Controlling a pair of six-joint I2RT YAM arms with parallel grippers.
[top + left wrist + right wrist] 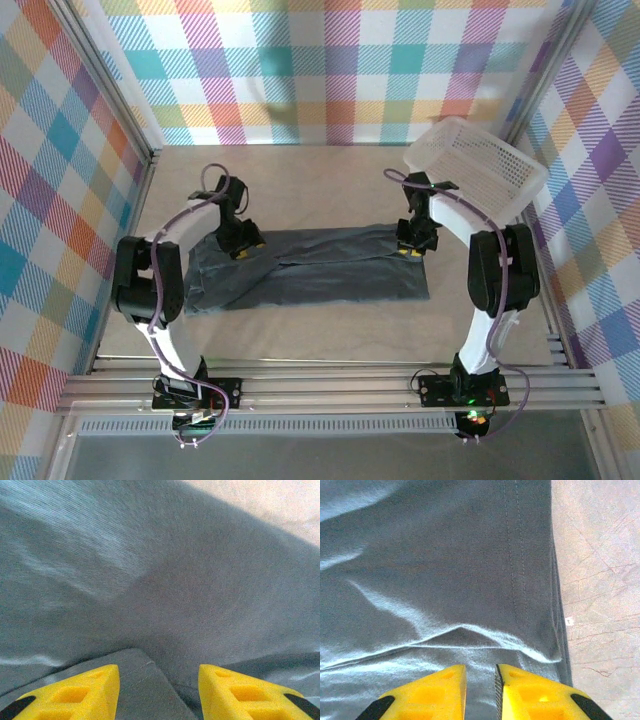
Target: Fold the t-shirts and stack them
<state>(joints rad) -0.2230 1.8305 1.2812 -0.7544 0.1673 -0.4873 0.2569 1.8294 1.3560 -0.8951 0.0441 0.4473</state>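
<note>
A high camera behind looks down over the whole table (330, 185). Both wrist cameras look down closely at its t-shirt (330, 270).

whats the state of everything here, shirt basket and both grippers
dark slate blue-grey fabric t-shirt: laid out, partly folded lengthwise, not yet stacked
white plastic lattice basket: tilted, at the back right corner
left gripper: open, fingers apart just over the shirt
right gripper: almost closed, holding nothing, just over the shirt near its stitched hem

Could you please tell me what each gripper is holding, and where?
Left gripper: nothing, jaws apart. Right gripper holds nothing, just over the t-shirt near its hem.
</note>
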